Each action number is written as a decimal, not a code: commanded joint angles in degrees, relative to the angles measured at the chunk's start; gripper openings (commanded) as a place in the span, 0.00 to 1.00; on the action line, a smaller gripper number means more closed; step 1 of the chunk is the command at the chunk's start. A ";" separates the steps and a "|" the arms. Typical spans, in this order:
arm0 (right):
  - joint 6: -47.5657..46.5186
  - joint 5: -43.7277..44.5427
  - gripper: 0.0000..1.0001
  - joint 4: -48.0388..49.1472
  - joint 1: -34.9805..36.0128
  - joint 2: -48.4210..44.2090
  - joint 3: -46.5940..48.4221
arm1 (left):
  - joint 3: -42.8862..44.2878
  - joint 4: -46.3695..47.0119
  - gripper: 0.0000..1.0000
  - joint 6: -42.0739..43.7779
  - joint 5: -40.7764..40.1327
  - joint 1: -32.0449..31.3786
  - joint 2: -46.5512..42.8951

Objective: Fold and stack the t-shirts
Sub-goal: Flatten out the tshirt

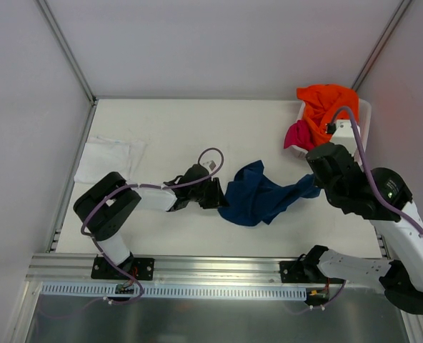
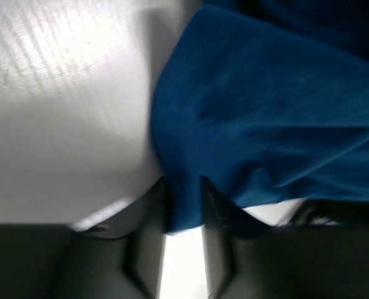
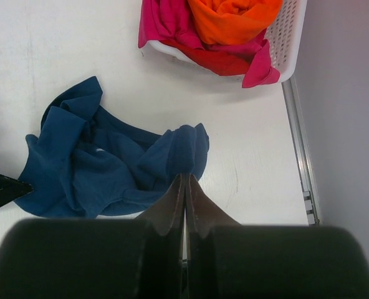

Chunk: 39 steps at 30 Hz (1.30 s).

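A crumpled navy t-shirt (image 1: 258,196) (image 3: 91,168) lies on the white table between my two arms. My left gripper (image 1: 215,193) (image 2: 184,187) is at its left edge, jaws partly apart with a fold of the navy cloth (image 2: 265,112) filling the gap between them. My right gripper (image 1: 317,182) (image 3: 186,177) is shut on a bunched right corner of the same shirt. A white t-shirt (image 1: 108,158) lies flat at the far left. An orange t-shirt (image 1: 326,107) (image 3: 234,15) and a magenta-pink one (image 1: 297,134) (image 3: 166,25) are heaped in the basket.
The white slatted basket (image 1: 361,121) (image 3: 287,37) stands at the back right corner, against the right wall. A metal rail (image 3: 300,143) runs along the table's right edge. Grey walls close in the left, back and right sides.
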 commanded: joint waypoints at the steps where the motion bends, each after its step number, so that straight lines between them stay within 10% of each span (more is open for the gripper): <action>1: 0.32 0.64 0.00 -1.80 -0.26 -0.41 0.18 | 0.33 -3.75 0.21 0.67 0.49 -0.63 1.44; 2: 0.32 0.73 0.01 -1.71 -0.26 -0.06 0.27 | 0.60 -5.68 0.00 0.93 0.13 -0.80 1.44; 13: -1.00 0.55 0.00 1.97 -0.44 1.61 -1.49 | 3.93 -19.47 0.00 5.15 -11.52 -1.15 -10.66; 20: -10.22 0.11 0.01 16.03 -0.97 4.24 -0.36 | 24.11 -38.81 0.00 16.04 -27.26 -0.19 -28.60; 35: -34.83 3.89 0.00 18.94 -1.23 19.62 50.94 | 65.34 -56.05 0.00 32.57 -41.44 0.25 -37.67; 39: -39.05 2.76 0.00 25.16 -1.23 15.79 49.68 | 70.38 -59.56 0.00 32.93 -40.65 0.17 -39.15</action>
